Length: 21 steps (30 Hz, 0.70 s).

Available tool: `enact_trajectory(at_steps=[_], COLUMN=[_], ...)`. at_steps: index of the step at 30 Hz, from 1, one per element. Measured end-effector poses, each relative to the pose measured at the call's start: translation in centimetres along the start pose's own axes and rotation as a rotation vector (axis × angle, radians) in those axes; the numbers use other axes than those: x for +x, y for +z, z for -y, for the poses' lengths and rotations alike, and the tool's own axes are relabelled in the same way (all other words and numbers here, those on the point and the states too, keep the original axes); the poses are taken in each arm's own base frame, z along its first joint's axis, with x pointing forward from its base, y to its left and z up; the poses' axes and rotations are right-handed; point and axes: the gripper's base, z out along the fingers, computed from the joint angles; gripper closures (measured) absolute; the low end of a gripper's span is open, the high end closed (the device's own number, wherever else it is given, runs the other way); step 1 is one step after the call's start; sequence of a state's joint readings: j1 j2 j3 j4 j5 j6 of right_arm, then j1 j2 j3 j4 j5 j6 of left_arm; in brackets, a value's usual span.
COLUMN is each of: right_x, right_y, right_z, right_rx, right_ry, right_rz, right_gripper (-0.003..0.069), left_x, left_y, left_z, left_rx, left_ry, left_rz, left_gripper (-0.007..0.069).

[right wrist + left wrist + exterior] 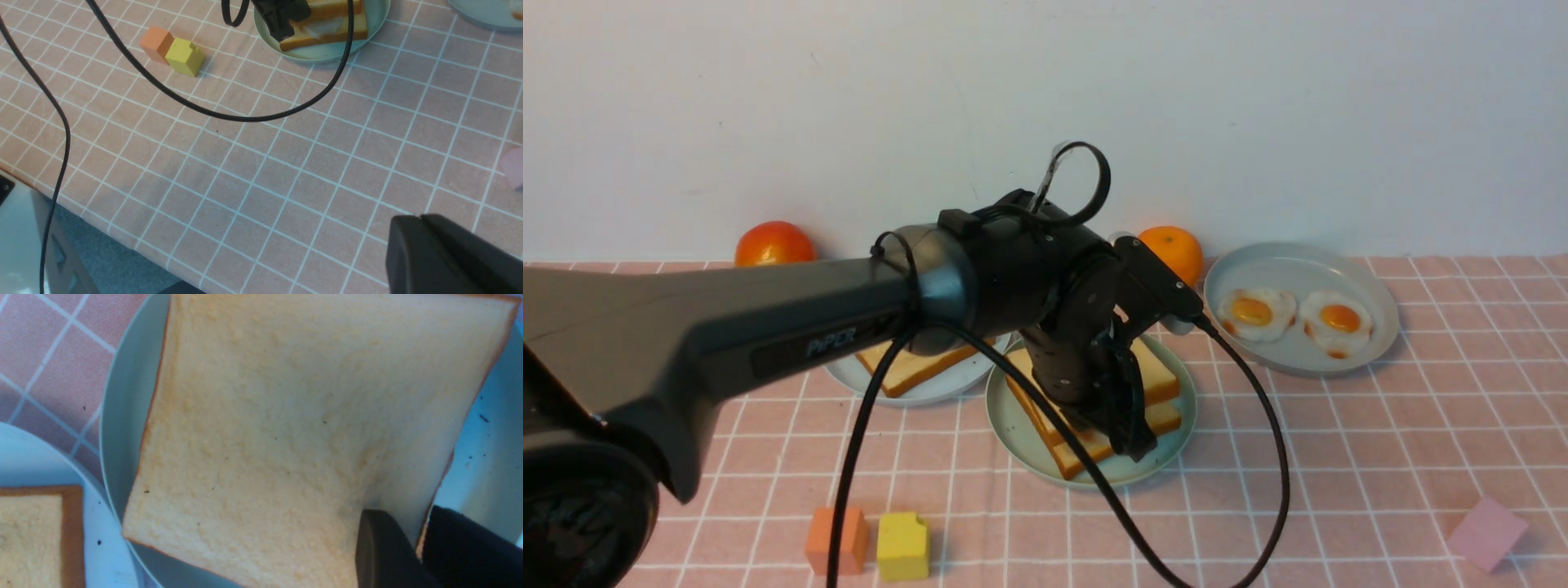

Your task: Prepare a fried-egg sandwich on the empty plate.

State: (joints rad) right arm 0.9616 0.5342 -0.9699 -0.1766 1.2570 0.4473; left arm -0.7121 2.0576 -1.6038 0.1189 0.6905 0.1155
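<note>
While the right jaws are idling closest in, pressed together and carrying nothing above bare counter (245, 183), the action is all happening further out. Past the orange block (836, 541) and yellow block (903, 545), the plate (1013, 425) is carrying the sandwich (1160, 380): two slices stacked, a sliver of white egg (322, 27) showing between them in the right wrist view. The left arm (768, 335) is reaching right over it, and the left jaws are straddling one edge of the top slice (265, 437), one finger (382, 547) lying on the crumb, the other sitting beyond the crust. Pinching or slackening? I cannot tell.

I'm reading this as the let-go of the top slice, with the stack looking all but done. Doing it well is going to mean spreading wide first, then rising straight up, so no finger is dragging the slice off the egg. The cable (1258, 425) is looping low beside the plate's rim, so that's worth watching. Behind, a spare slice (915, 367) is lying on the bread plate (947, 385) and two eggs (1254, 312) are sitting on the egg plate (1298, 273), neither looking needed now.
</note>
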Motion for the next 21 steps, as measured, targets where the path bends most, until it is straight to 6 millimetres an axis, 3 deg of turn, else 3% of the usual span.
enact_trajectory(at_steps=[6, 11, 14, 15, 17, 18, 20, 21], right_x=[0.0, 0.1, 0.1, 0.1, 0.1, 0.1, 0.2, 0.2], right_y=[0.0, 0.0, 0.0, 0.0, 0.0, 0.0, -0.2, -0.3], right_z=[-0.1, -0.1, -0.1, -0.1, -0.1, -0.1, 0.0, 0.0], right_rx=[-0.011, -0.012, -0.012, -0.012, -0.012, -0.013, -0.016, -0.019], right_ry=[0.004, 0.004, 0.004, 0.004, 0.004, 0.005, 0.006, 0.007], right_rz=[-0.005, -0.006, -0.006, -0.006, -0.006, -0.004, 0.001, 0.007], right_gripper=[0.0596, 0.0594, 0.0594, 0.0594, 0.0594, 0.0594, 0.0594, 0.0594], left_x=[0.0, 0.0, -0.9, -1.0, -1.1, -0.9, 0.3, 1.3], left_y=[0.0, -0.8, -6.5, -7.0, -10.6, -15.3, -20.1, -22.8], left_z=[0.1, 0.2, -0.1, -0.1, -0.1, -0.2, 0.0, 0.1], left_rx=[0.007, 0.026, 0.061, 0.063, 0.089, 0.11, 0.134, 0.146], left_ry=[-0.013, -0.083, -0.194, -0.198, -0.233, -0.248, -0.261, -0.268], left_rz=[0.0, -0.006, 0.059, 0.07, 0.122, 0.208, 0.306, 0.367], left_gripper=[0.0288, 0.0271, 0.0356, 0.0364, 0.0441, 0.0518, 0.0611, 0.0613])
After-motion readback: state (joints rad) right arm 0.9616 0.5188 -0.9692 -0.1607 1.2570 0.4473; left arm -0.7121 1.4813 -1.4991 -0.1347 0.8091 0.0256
